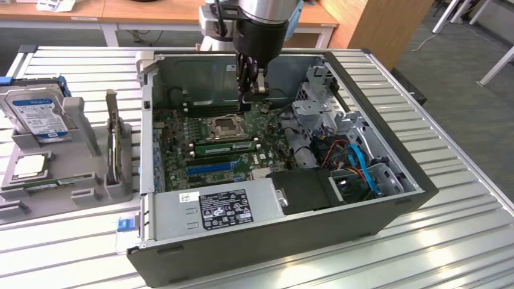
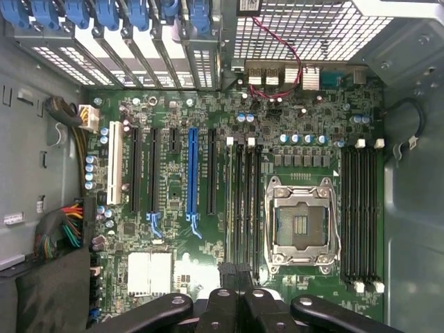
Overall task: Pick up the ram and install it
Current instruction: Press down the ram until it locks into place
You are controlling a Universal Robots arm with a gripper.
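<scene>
Gripper tips sat shut, apparently on nothing, above the memory slots beside the processor socket. By the exterior view, the ram lay in a slot there, seemingly inserted; full seating was unclear.

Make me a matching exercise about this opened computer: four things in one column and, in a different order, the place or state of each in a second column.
1. gripper
2. ram
3. hard drive
4. power supply

A. outside the case, on the grey holder
B. shut, over the motherboard
C. grey box with a black label
D. green stick beside the processor socket

Pairs: 1-B, 2-D, 3-A, 4-C.
</scene>
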